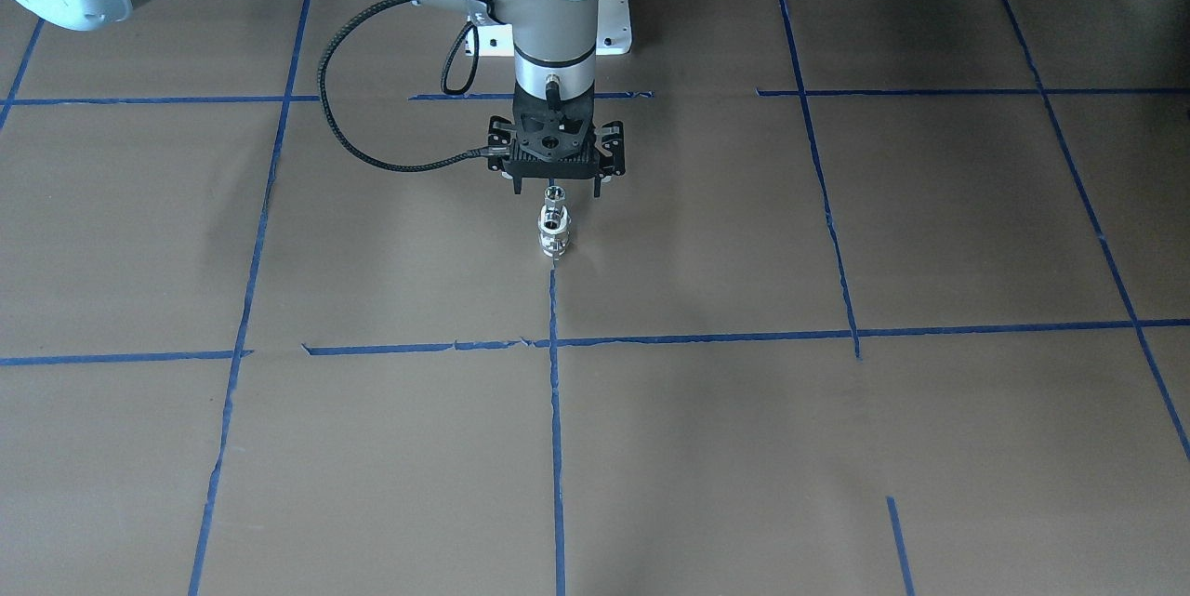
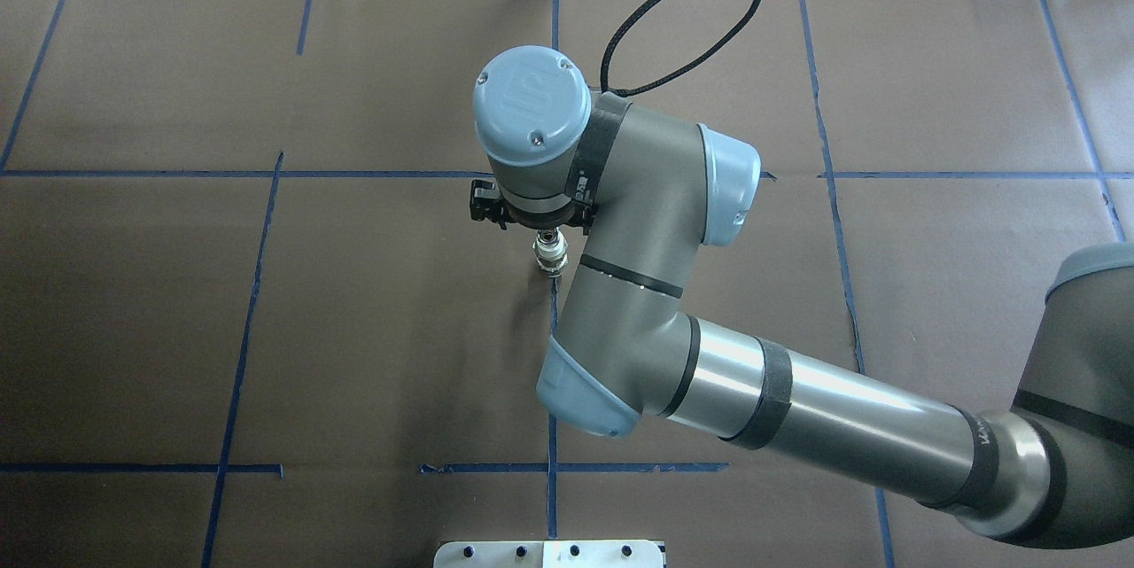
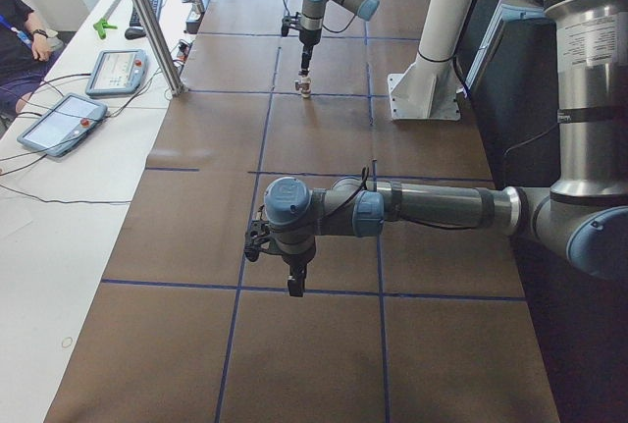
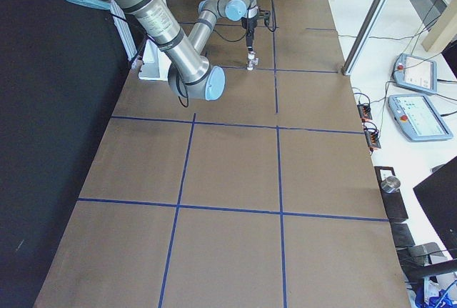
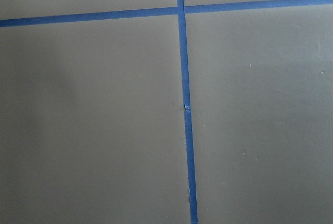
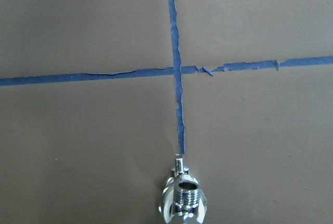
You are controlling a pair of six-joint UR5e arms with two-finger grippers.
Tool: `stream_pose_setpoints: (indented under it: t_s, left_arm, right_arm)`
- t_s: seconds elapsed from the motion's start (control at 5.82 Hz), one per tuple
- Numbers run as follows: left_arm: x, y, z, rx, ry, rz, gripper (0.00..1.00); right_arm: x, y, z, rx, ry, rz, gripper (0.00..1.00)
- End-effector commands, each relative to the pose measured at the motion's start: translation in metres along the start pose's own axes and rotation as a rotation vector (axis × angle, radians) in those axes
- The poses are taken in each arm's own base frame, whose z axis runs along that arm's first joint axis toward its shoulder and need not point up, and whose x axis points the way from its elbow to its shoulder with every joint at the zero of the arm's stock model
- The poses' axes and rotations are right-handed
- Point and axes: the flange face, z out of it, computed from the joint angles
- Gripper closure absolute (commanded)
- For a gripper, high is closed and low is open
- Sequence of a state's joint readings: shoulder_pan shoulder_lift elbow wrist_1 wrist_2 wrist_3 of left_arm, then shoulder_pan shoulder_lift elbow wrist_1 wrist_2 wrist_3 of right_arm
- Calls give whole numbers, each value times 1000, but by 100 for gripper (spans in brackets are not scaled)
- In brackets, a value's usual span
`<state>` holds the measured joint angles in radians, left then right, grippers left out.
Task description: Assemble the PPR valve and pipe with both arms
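Small stubby white-and-metal PPR valve (image 1: 554,238) upright on brown paper tabletop (image 1: 744,447), tiny chrome pipe (image 1: 555,197) on top, black two-finger right gripper (image 1: 556,189) spread wide just above, left gripper (image 3: 294,284) hanging over bare tabletop, grip state impossible to tell

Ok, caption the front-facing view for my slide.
Open right gripper poised over the pipe stacked upright on the PPR valve.

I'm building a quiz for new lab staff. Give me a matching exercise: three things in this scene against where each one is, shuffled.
Things: 1 valve; 2 right end effector; 3 left end effector.
Places: A over the table by a tape crossing, far from the valve; B upright at the end of a blue tape line; C close above the valve.
Pairs: 1-B, 2-C, 3-A.
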<state>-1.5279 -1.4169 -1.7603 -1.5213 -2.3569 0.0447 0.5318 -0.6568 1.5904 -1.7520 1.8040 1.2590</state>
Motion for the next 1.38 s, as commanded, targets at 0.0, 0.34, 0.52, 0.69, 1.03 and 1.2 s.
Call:
stream_pose_setpoints:
  t_s: [0.0,0.34,0.52,0.69,1.03,1.2]
  left_arm:
    - [-8,-1,9,-18,-1,-16,0]
    - [-8,-3,9,-18,-1,-14,0]
    - [-5,-5,8,-16,-3,-7,0]
    - [-6,-5,9,-20,-4,24,0]
    - [-13,5,16,-37,1,-1,0]
    - [-13,5,14,-32,0,0,0]
  right_arm:
    - [71,-74,-11,-59,6,-63,0]
    - [241,-176,-21,-117,15,-211,0]
    - [339,-211,-29,-112,43,-306,0]
    - [442,-227,-34,-121,75,-418,0]
    - [635,-184,-33,-186,55,-519,0]
    - [719,-142,-35,-186,68,-466,0]
